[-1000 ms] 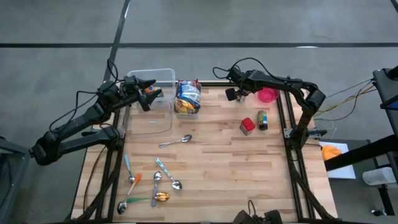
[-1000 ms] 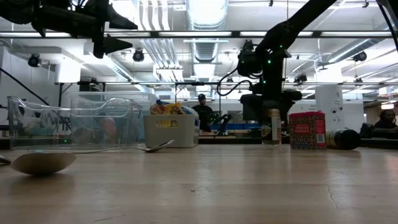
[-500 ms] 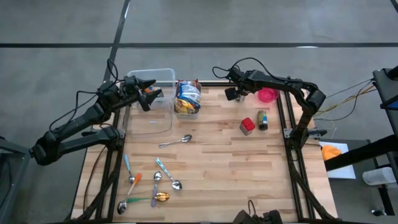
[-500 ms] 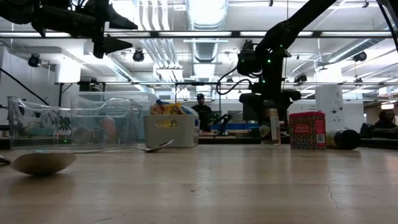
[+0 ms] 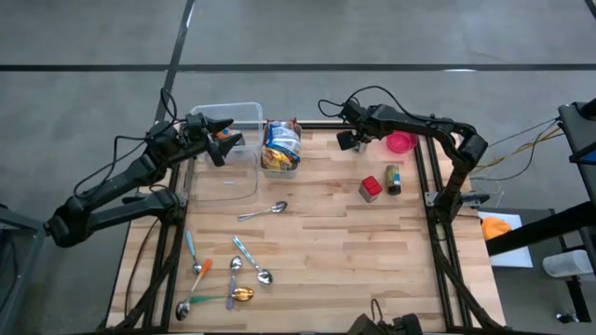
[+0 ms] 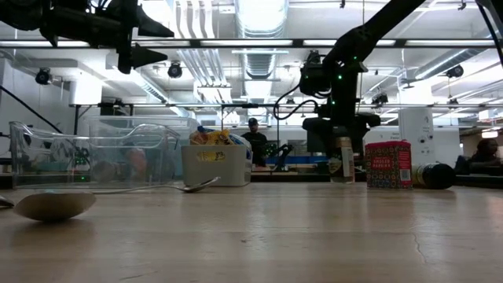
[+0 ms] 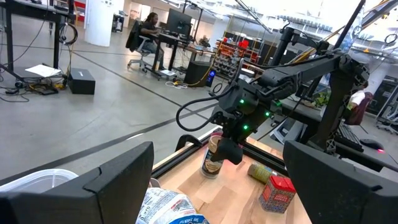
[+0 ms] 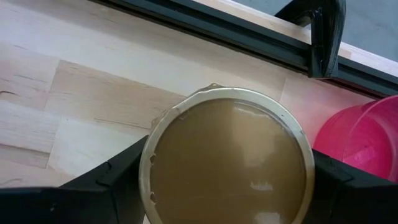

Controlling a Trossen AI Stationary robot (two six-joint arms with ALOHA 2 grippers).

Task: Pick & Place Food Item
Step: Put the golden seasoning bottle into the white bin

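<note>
High view: the right gripper point(image 5: 355, 140) hangs over the far edge of the wooden table point(image 5: 326, 251), steeply tilted down, right above an upright jar point(image 7: 212, 157) with a gold lid point(image 8: 227, 163). In the right wrist view the lid fills the gap between the two dark fingers point(image 8: 112, 180), which stand at either side of its rim; whether they press on it I cannot tell. What the jar holds cannot be seen under the lid.

Taking that jar as the landmark: a pink bowl point(image 5: 400, 142) sits just beside it at the same far edge, its inside too small to read. A red carton point(image 5: 371, 188) stands nearer the camera than the jar, and a dark bottle point(image 5: 392, 179) lies on its side just beside the carton. Well to the other side of the jar is a small white bin point(image 5: 280, 147) stuffed with crinkled snack packets point(image 7: 166, 206) that poke above its rim. Beyond that bin, still farther from the jar, stands a clear plastic tub point(image 5: 226, 149); through its walls in the low view only faint shapes show.

The left gripper point(image 5: 226, 136) hovers level over the clear tub, jaws spread wide and holding nothing. Several spoons point(image 5: 228, 274) lie scattered far from the jar, toward the near corner.
</note>
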